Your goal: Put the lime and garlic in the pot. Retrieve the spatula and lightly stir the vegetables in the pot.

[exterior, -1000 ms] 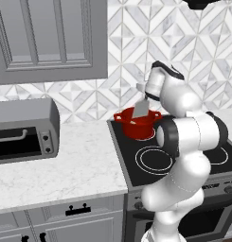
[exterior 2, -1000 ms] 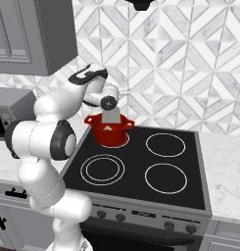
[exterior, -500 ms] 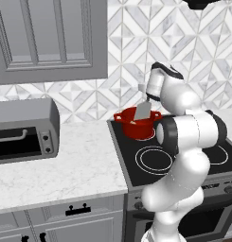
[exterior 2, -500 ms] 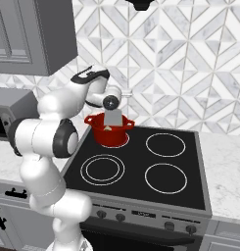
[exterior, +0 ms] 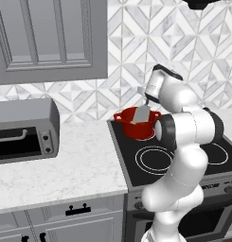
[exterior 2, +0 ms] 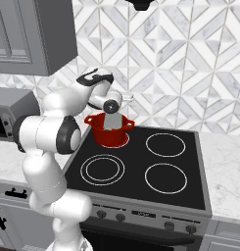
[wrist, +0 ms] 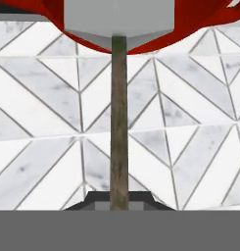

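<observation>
- Squat glossy red pot (exterior: 136, 124) with two small loop handles sat on the rear left burner of the black glass stovetop (exterior: 183, 156), at about 10 o'clock on the cooktop; same pot in the right base view (exterior 2: 109, 130).
- Spatula with a flat pale grey-white rectangular blade (exterior: 143, 113) and a thin brownish wooden handle stood blade-down, blade at the pot's rim; in the right base view (exterior 2: 110, 121) the blade overlapped the pot's opening.
- Hand view: handle (wrist: 119, 122) ran straight from 6 to 12 o'clock, grey blade at the top with the red pot rim behind it.
- Gripper (exterior 2: 113, 104) sat just above the pot, at the top end of the handle; left base view had it (exterior: 147, 96) at 12 o'clock of the pot.
- Gripper closed around the spatula's handle; handle came up from between the dark finger tips at the bottom of the hand view.
- Pot's contents could not be made out; lime and garlic not discernible.
- White arm bent up and over from the base toward the back of the stove.
- Grey toaster oven (exterior: 23, 130) stood on the white marble surface (exterior: 65, 165), at 9 o'clock of the pot, well apart.
- Grey upper cabinet (exterior: 51, 40) hung above the toaster oven.
- Grey-and-white diamond tile backsplash (exterior 2: 190, 63) behind the stove.
- Three other burner rings bare; front left ring (exterior 2: 102, 169) at 6 o'clock of the pot.
</observation>
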